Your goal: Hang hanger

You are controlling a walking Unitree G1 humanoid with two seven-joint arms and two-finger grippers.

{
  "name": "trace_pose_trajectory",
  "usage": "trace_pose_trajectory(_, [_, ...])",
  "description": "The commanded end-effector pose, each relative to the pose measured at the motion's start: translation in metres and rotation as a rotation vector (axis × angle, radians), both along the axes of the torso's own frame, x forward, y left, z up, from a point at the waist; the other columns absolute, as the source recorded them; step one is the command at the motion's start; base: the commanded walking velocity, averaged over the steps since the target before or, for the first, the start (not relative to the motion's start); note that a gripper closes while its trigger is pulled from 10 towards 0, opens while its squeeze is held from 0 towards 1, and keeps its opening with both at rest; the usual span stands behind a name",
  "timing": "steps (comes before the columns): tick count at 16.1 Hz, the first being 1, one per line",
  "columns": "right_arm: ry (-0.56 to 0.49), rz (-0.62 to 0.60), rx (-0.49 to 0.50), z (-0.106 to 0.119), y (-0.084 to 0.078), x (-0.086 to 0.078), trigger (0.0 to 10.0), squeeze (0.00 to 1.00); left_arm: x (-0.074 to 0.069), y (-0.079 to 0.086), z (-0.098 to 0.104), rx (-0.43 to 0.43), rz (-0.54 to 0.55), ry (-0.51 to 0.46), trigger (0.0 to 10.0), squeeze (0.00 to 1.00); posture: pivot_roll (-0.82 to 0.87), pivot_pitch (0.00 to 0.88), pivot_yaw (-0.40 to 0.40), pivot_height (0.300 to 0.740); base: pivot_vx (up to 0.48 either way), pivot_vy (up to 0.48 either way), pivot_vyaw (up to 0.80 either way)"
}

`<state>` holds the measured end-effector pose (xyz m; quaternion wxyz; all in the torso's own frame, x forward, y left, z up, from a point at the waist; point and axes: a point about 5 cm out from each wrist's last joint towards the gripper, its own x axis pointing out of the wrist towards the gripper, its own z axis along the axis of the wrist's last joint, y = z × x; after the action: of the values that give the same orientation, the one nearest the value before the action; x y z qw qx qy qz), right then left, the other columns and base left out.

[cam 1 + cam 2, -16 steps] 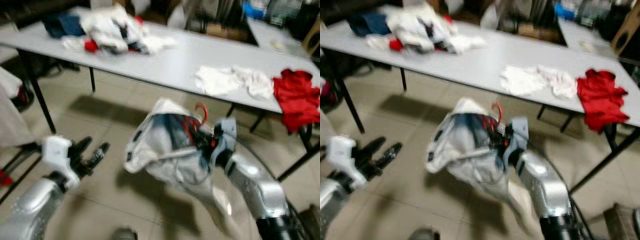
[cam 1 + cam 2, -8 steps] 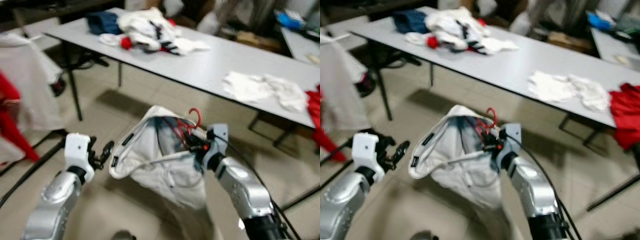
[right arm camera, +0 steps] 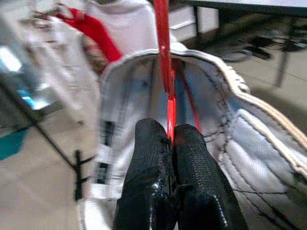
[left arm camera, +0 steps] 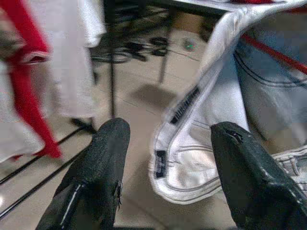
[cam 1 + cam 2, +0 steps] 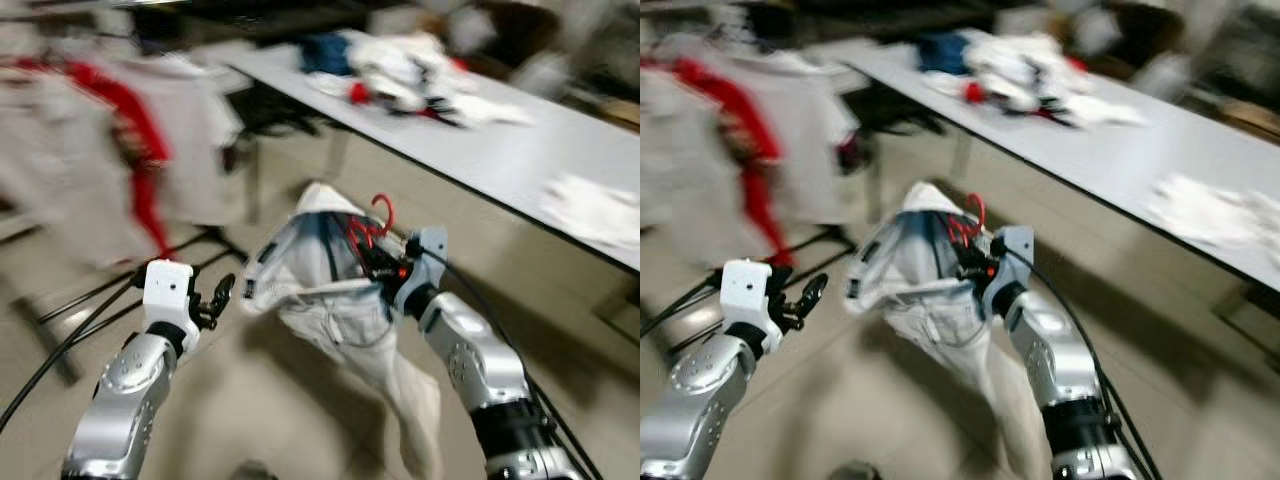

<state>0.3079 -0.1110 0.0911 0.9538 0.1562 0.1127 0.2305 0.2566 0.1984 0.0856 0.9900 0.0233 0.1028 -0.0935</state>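
Note:
A red hanger [image 5: 375, 222] carries a pale grey-white garment [image 5: 345, 320] that droops toward the floor. My right gripper [image 3: 170, 136] is shut on the hanger's red wire, in front of my chest. My left gripper [image 5: 218, 297] is open, held just left of the garment's waistband [image 4: 184, 108] without touching it. At the left, white and red clothes [image 5: 120, 150] hang blurred on a rack with black legs [image 5: 90, 310].
A long grey table [image 5: 520, 130] runs across the right with a heap of clothes [image 5: 400, 75] at its far end and a white cloth [image 5: 595, 210] nearer. Its leg [image 5: 962, 155] stands behind the garment. Tiled floor lies below.
The camera has swung left: the table slid right and the rack of hung clothes came into view. My right gripper still holds the hanger; my left gripper stays beside the garment.

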Motion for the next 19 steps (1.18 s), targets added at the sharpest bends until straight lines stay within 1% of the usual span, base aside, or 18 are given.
trace_pose_trajectory(1, [-0.056,-0.027,0.026,0.011,-0.005,0.007,10.0,0.00,0.002,-0.005,-0.001,0.005,-0.015,0.000,10.0,0.00,0.03,0.000,-0.063,0.740,0.000,-0.330,0.80])
trace_pose_trajectory(4, [-0.066,-0.013,0.037,0.012,0.001,0.011,10.0,0.00,0.005,-0.001,-0.001,0.008,0.009,-0.003,10.0,0.00,0.03,0.000,-0.057,0.740,0.000,-0.335,0.80])
trace_pose_trajectory(9, [-0.071,-0.038,0.040,0.012,-0.002,0.013,10.0,0.00,0.003,-0.002,-0.001,0.013,-0.002,-0.004,10.0,0.00,0.02,0.000,-0.048,0.740,0.000,-0.330,0.80])
trace_pose_trajectory(11, [-0.073,-0.044,0.035,0.012,-0.003,0.015,10.0,0.00,0.002,-0.003,-0.001,0.024,-0.010,-0.007,10.0,0.00,0.03,0.000,-0.064,0.740,0.000,-0.330,0.80])
trace_pose_trajectory(13, [-0.082,-0.074,0.025,0.012,-0.004,0.016,10.0,0.00,-0.002,-0.002,-0.003,-0.004,0.014,0.000,10.0,0.00,0.03,0.000,-0.053,0.740,0.000,0.000,0.23])
trace_pose_trajectory(15, [-0.103,-0.085,-0.020,0.013,-0.008,0.013,10.0,0.00,-0.004,-0.007,-0.003,0.062,-0.031,-0.018,10.0,0.00,0.03,0.000,-0.062,0.740,0.000,0.000,0.00])
trace_pose_trajectory(17, [-0.147,-0.165,-0.093,0.018,-0.009,0.013,10.0,0.00,-0.002,-0.003,0.002,0.058,-0.015,-0.042,10.0,0.00,0.02,0.000,-0.058,0.740,0.000,0.000,0.00])
trace_pose_trajectory(18, [-0.142,-0.150,-0.085,0.017,-0.006,0.012,10.0,0.00,-0.001,-0.003,0.005,0.050,-0.017,-0.059,10.0,0.00,0.02,0.000,-0.048,0.740,0.000,0.000,0.00])
trace_pose_trajectory(19, [-0.140,-0.119,-0.057,0.016,-0.005,0.009,10.0,0.00,0.000,-0.004,0.009,0.023,-0.023,-0.072,10.0,0.00,0.02,0.000,-0.040,0.740,0.000,0.000,0.00])
